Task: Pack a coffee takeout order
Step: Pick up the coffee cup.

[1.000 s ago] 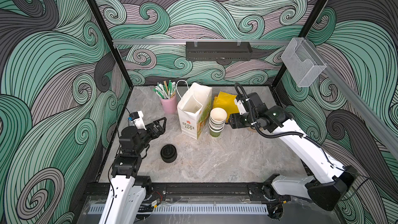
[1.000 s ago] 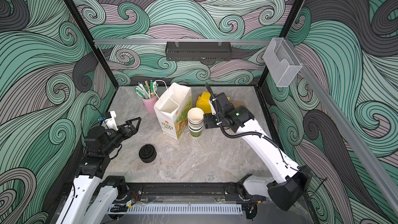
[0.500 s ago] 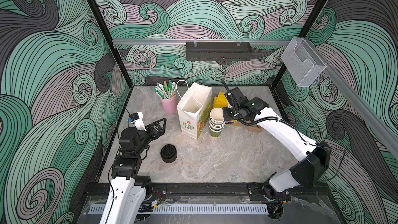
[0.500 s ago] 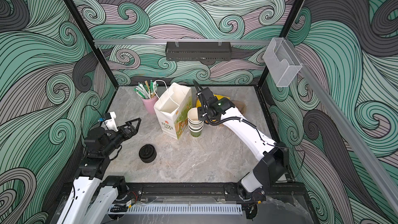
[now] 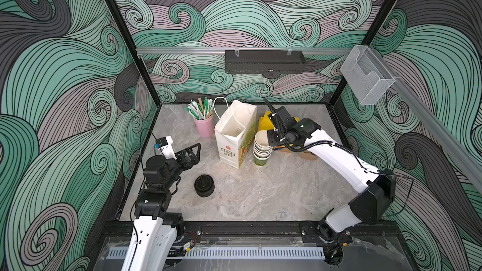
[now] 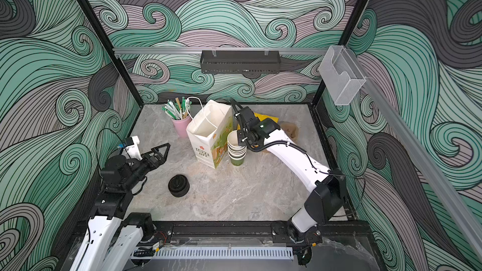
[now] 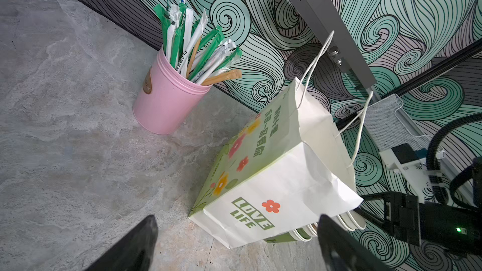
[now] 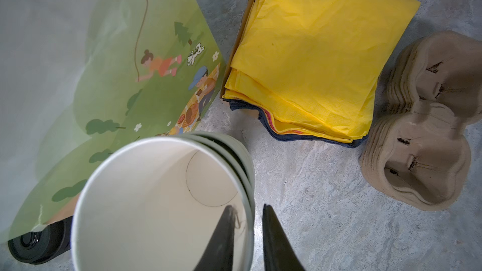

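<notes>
My right gripper point(image 8: 247, 206) is closing on the rim of the top cup of a stack of lidless green cups point(image 8: 156, 204), one finger inside the white lining and one outside. In both top views it hangs over that stack point(image 5: 262, 149) point(image 6: 236, 149), just right of the white paper bag point(image 5: 234, 131). A pile of yellow sheets point(image 8: 313, 56) lies in a shallow box behind the cups. Next to it sits a stack of tan pulp carriers point(image 8: 427, 126). My left gripper point(image 5: 194, 149) point(image 7: 237, 217) hovers open at the left, pointing at the bag point(image 7: 281, 186) with nothing between its fingers.
A squat stack of black lids point(image 5: 204, 185) sits on the table in front of the bag. A pink cup of wrapped straws point(image 5: 204, 126) stands at the back left. A black shelf point(image 5: 264, 61) and a clear holder point(image 5: 365, 74) hang on the walls.
My right gripper moved left from over the yellow sheets to the cup stack and began closing its fingers on the top cup's rim. The left arm has not moved.
</notes>
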`<action>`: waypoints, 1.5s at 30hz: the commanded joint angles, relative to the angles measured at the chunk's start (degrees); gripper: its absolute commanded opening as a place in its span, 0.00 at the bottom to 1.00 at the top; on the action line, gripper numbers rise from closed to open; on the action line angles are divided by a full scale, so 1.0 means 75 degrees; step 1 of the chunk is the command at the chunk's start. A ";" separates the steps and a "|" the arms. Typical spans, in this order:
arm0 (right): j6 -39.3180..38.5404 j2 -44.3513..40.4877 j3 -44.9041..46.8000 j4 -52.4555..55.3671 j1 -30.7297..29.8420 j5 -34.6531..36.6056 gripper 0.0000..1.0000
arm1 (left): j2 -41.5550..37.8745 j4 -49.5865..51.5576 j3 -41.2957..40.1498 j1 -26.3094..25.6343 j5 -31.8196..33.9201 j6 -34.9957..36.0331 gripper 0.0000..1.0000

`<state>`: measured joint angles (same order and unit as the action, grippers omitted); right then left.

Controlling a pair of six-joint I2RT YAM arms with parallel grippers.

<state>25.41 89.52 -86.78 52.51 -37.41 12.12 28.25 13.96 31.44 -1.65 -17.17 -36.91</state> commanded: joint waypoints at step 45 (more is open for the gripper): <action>0.0566 -0.1039 0.0145 -0.0622 -0.0072 0.0036 0.02 | -0.0070 0.0211 0.0167 -0.0029 0.0040 0.0034 0.97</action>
<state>27.68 82.83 -86.56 49.74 -38.02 12.88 27.53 15.42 31.44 -1.65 -17.10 -36.91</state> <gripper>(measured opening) 0.053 0.969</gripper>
